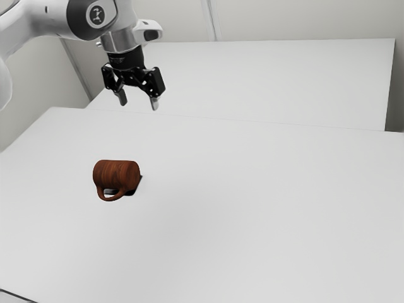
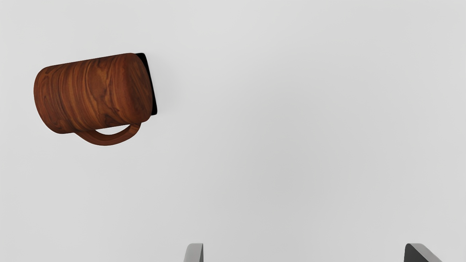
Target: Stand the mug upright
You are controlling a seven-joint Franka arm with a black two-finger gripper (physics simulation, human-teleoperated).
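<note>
- Brown wood-grained mug (image 1: 116, 173) lies on its side on the pale, plain surface (image 1: 265, 208), left of centre in the exterior view's frame.
- Required condition, mug upright: not met as the pictures show it. The body is laid flat, its long axis running roughly across the exterior view's frame, with the curved wooden handle (image 1: 112, 198) towards the bottom of that frame.
- Black two-finger hand (image 1: 139, 104): open, fingers well apart, nothing between them. It hangs above the surface in the upper left of the exterior view's frame, clear of the mug.
- Outstanding, in my judgement: a hold on the mug, a turn through to standing on its base, and a release once it is steady. Whether any attempt preceded this state cannot be determined from one moment.
- Containers: the mug is the sole vessel noted. In the wrist view the end nearer the hand appears to be a closed, round-edged base, so the mouth probably faces the other way.
- Contents: cannot be verified, as the inside is hidden. No spill is seen around the mug.
- Black patch (image 2: 154, 105) just beyond the base end: a thin, flat object partly under the mug, though its nature cannot be confirmed.
</note>
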